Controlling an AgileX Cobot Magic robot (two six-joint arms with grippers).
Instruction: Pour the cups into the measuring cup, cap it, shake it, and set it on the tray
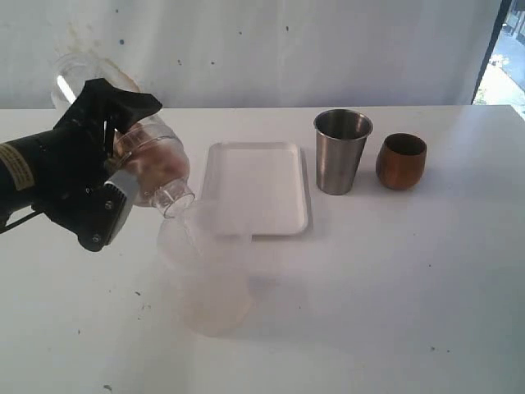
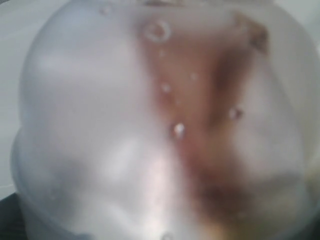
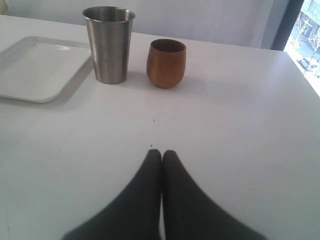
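My left gripper (image 1: 123, 156) is shut on the measuring cup (image 1: 156, 164), a clear tumbler held in the air and tilted, base up-left and dome cap (image 1: 175, 197) down-right. Brownish liquid shows inside. The cup wall (image 2: 150, 125) fills the left wrist view, hiding the fingers. A faint, blurred translucent shape (image 1: 209, 283) smears below the cap; I cannot tell what it is. The steel cup (image 1: 342, 152) (image 3: 109, 44) and brown cup (image 1: 401, 161) (image 3: 166, 63) stand upright right of the white tray (image 1: 258, 189) (image 3: 35, 70). My right gripper (image 3: 161, 152) is shut on nothing, high over the table.
The white table (image 1: 369, 287) runs to a pale wall at the back. A window strip (image 1: 504, 57) shows at the far right. The tray holds nothing.
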